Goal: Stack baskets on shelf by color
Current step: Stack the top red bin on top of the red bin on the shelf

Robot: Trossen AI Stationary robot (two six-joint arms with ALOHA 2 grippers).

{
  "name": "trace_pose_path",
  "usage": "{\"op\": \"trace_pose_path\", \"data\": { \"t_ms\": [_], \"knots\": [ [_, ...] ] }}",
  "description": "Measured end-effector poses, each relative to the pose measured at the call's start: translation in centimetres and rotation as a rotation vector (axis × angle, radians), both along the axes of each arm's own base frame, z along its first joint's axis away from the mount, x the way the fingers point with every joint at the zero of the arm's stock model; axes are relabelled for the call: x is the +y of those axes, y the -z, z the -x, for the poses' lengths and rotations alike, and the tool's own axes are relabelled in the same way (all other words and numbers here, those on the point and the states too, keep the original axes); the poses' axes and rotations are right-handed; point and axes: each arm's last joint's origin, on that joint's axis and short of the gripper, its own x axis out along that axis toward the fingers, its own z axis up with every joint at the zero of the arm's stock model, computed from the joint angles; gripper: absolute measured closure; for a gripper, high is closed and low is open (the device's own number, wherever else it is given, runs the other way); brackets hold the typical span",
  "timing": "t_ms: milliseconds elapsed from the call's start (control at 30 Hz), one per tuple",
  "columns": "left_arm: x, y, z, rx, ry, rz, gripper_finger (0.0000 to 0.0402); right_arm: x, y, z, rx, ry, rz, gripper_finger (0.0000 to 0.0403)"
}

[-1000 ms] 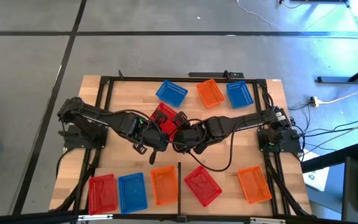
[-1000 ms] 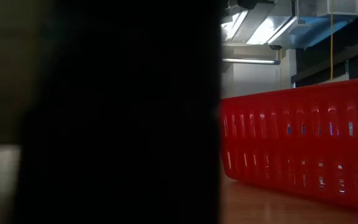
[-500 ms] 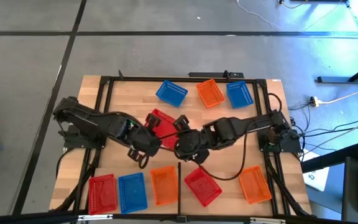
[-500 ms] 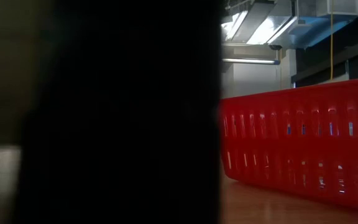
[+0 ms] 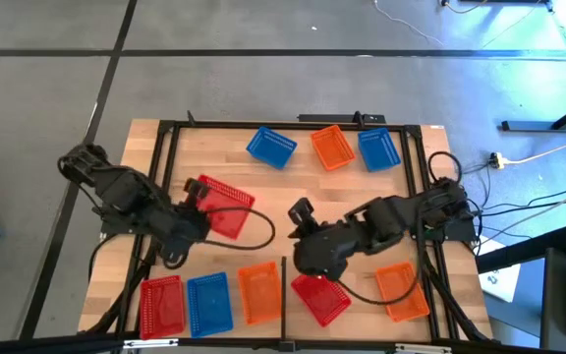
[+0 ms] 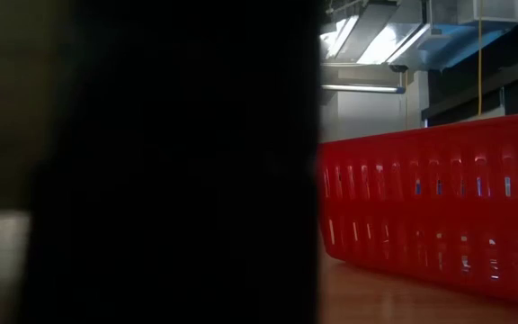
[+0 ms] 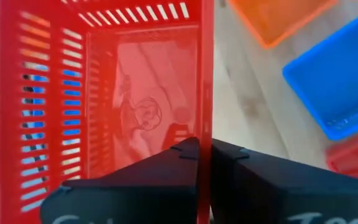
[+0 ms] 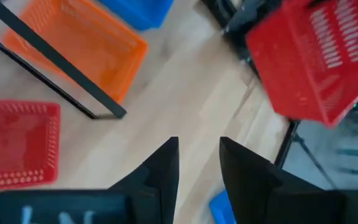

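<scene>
Item: left end effector (image 5: 197, 218), jaws fully closed on one wall of a red rectangular plastic lattice basket (image 5: 219, 205), which it holds tilted above the striped-plank wooden tabletop (image 5: 204, 147), left of centre; in the left wrist view the same red basket (image 7: 114, 106) fills the left half of the frame, its wall pinched between the two dark fingers (image 7: 166, 180). Item: right end effector (image 5: 301, 212), jaws standing partly open and holding nothing, near the tabletop's middle, well apart from the held basket; its fingers (image 8: 160, 171) show a clear gap over bare wood. Far edge: blue lattice basket (image 5: 270, 146), orange lattice basket (image 5: 333, 147) and second blue basket (image 5: 378, 149) in a row. Near edge, on the pale wooden shelf panel (image 5: 362, 305) with a thin black divider bar (image 5: 283, 295): left of the bar, red basket (image 5: 162, 303), blue basket (image 5: 209, 302), orange basket (image 5: 257, 293), side by side; right of the bar, red basket (image 5: 320, 295) lying askew and orange basket (image 5: 401, 291). Low view: red lattice wall (image 6: 434, 211) close up beside a dark obstruction.
</scene>
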Motion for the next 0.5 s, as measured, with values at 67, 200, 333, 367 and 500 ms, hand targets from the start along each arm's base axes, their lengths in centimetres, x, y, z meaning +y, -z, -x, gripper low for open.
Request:
{"op": "trace_pose_path", "data": {
  "t_ms": [67,200,333,367,500],
  "knots": [
    [0.0,-0.4,0.6,-0.024,-0.012,0.023,0.0401,0.6,-0.5,0.4,-0.019,-0.014,-0.014,0.0286],
    [-0.7,-0.5,1.5,-0.002,0.033,0.092,0.0401,1.6,-1.8,1.1,-0.071,-0.01,-0.074,0.0286],
    [-2.1,-0.6,2.7,0.06,0.067,0.217,0.0401,2.0,-2.8,2.1,-0.12,0.021,-0.141,0.0286],
    [-2.5,-0.6,3.1,0.081,0.071,0.253,0.0401,2.2,-2.9,2.2,-0.124,0.036,-0.156,0.0286],
    [-4.5,-0.7,5.2,0.16,0.09,0.366,0.0401,2.3,-3.6,2.9,-0.156,0.076,-0.215,0.0286]
  ]
}}
